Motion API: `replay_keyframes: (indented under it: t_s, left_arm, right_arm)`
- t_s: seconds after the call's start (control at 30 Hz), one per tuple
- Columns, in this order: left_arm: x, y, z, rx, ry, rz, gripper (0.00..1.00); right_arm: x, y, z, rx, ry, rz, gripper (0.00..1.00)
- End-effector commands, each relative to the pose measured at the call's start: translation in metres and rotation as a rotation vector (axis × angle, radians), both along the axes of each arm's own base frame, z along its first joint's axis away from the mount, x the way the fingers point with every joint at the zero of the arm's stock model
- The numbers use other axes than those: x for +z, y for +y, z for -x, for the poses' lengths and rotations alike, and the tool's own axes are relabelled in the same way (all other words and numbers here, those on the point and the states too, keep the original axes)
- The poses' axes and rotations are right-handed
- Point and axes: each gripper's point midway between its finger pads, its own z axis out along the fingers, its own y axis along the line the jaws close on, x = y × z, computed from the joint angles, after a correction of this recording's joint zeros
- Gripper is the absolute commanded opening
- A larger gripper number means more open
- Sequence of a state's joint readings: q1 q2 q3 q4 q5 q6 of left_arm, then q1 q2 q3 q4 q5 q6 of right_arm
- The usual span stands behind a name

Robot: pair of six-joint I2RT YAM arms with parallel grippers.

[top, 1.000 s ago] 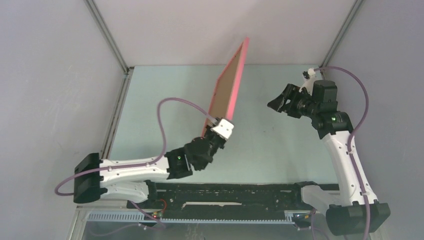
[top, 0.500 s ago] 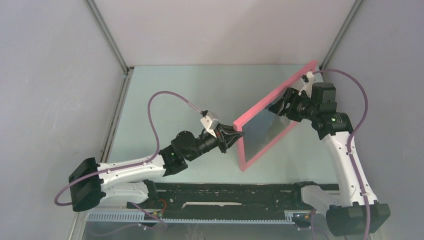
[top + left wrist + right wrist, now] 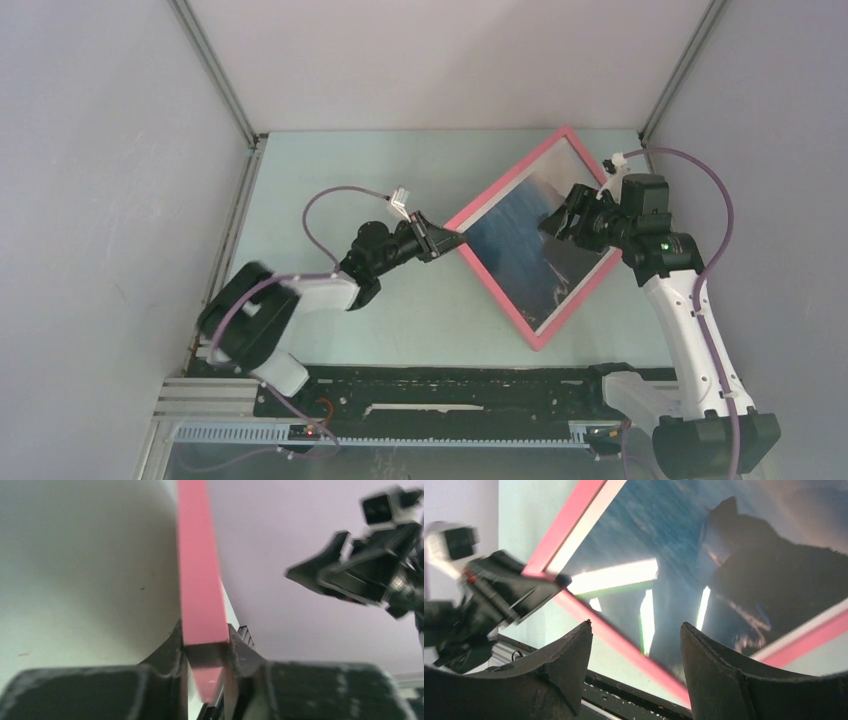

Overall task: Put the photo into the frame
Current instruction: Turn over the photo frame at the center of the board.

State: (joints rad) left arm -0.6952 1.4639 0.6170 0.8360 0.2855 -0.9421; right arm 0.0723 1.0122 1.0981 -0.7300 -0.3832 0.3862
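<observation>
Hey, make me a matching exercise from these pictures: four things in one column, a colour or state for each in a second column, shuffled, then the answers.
Column one:
1. left gripper
2. right gripper
3. frame
4. photo

Column two:
A. dark blue, inside the rails
B. open, holding nothing
C. salmon-pink
D. shut on the frame's edge

Pairs: 1-D, 2-B, 3-C, 4-A

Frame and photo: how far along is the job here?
Done: the photo sits inside the frame, blue print showing between the pink rails. In hand: the left gripper is shut on the frame's corner, while the right gripper hangs open over the photo, gripping nothing. Left: lay the frame down and let go; the left gripper still holds its corner up above the table.
</observation>
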Motion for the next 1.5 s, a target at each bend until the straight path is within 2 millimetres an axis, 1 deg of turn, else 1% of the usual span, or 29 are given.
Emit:
replay_keyframes:
  t_s: [0.0, 0.03, 0.1, 0.13, 0.2, 0.27, 0.37, 0.43, 0.47, 0.5, 0.57, 0.63, 0.7, 0.83, 0.97, 1.07, 1.13, 1.23, 1.3, 1.37, 1.4, 1.47]
  left_arm:
    - [0.022, -0.007, 0.0, -0.246, 0.11, 0.324, 0.0]
    - [0.012, -0.007, -0.006, -0.27, 0.158, 0.342, 0.0]
    - [-0.009, -0.01, -0.015, -0.286, 0.195, 0.315, 0.0]
    - [-0.017, -0.01, -0.018, -0.274, 0.204, 0.305, 0.0]
    - [-0.023, -0.011, -0.022, -0.268, 0.197, 0.279, 0.0]
    - [-0.041, -0.015, -0.028, -0.26, 0.205, 0.195, 0.0]
    - [-0.071, -0.023, -0.028, -0.313, 0.227, 0.059, 0.0]
    - [-0.086, -0.024, -0.027, -0.344, 0.223, -0.036, 0.0]
    - [-0.1, -0.021, -0.024, -0.358, 0.245, -0.11, 0.0]
    - [-0.107, -0.019, -0.023, -0.371, 0.234, -0.168, 0.0]
    - [-0.11, -0.016, -0.021, -0.4, 0.22, -0.219, 0.0]
    - [-0.109, -0.018, -0.021, -0.438, 0.221, -0.214, 0.0]
    - [-0.108, -0.02, -0.026, -0.456, 0.215, -0.224, 0.0]
    - [-0.115, -0.024, -0.028, -0.523, 0.223, -0.256, 0.0]
    - [-0.117, -0.027, -0.019, -0.578, 0.203, -0.271, 0.0]
    - [-0.118, -0.031, -0.006, -0.618, 0.197, -0.308, 0.0]
    - [-0.122, -0.033, -0.007, -0.607, 0.204, -0.326, 0.0]
    - [-0.128, -0.037, -0.005, -0.639, 0.207, -0.365, 0.0]
    - [-0.127, -0.039, -0.007, -0.655, 0.204, -0.373, 0.0]
    - [-0.129, -0.036, -0.018, -0.625, 0.221, -0.38, 0.0]
    - [-0.133, -0.033, -0.024, -0.588, 0.241, -0.392, 0.0]
    - [-0.144, -0.019, -0.044, -0.444, 0.276, -0.455, 0.0]
  right_arm:
    - [0.004, -0.004, 0.0, 0.0, -0.032, 0.027, 0.72]
    - [0.003, -0.004, 0.0, -0.001, -0.029, 0.027, 0.71]
    - [0.002, -0.005, 0.0, -0.001, -0.031, 0.029, 0.72]
    - [0.0, -0.005, 0.0, -0.002, -0.028, 0.03, 0.72]
    - [-0.002, -0.005, 0.0, 0.0, -0.024, 0.034, 0.72]
    - [-0.004, -0.006, -0.001, -0.005, -0.021, 0.04, 0.72]
    - [-0.005, -0.006, -0.003, -0.003, -0.018, 0.039, 0.71]
    - [-0.006, -0.005, -0.004, 0.0, -0.015, 0.039, 0.72]
    - [-0.007, -0.005, -0.005, -0.001, -0.013, 0.04, 0.72]
    - [-0.007, -0.005, -0.005, 0.0, -0.009, 0.039, 0.71]
    - [-0.009, -0.005, -0.005, 0.001, -0.005, 0.038, 0.72]
    - [-0.011, -0.004, -0.006, 0.004, -0.002, 0.034, 0.71]
    - [-0.013, -0.004, -0.006, 0.004, 0.0, 0.031, 0.71]
    - [-0.013, -0.004, -0.004, 0.007, 0.001, 0.032, 0.71]
    - [-0.013, -0.006, -0.002, 0.001, -0.001, 0.046, 0.71]
    - [-0.014, -0.006, -0.003, -0.001, -0.005, 0.046, 0.71]
    - [-0.016, -0.005, -0.003, 0.001, 0.0, 0.04, 0.71]
    - [-0.017, -0.004, -0.004, 0.005, 0.003, 0.034, 0.71]
    - [-0.018, -0.004, -0.003, 0.006, 0.007, 0.035, 0.71]
    - [-0.017, -0.005, -0.002, 0.003, 0.004, 0.035, 0.71]
    - [-0.017, -0.005, -0.002, 0.004, 0.005, 0.036, 0.71]
    - [-0.017, -0.004, -0.001, 0.004, 0.004, 0.035, 0.71]
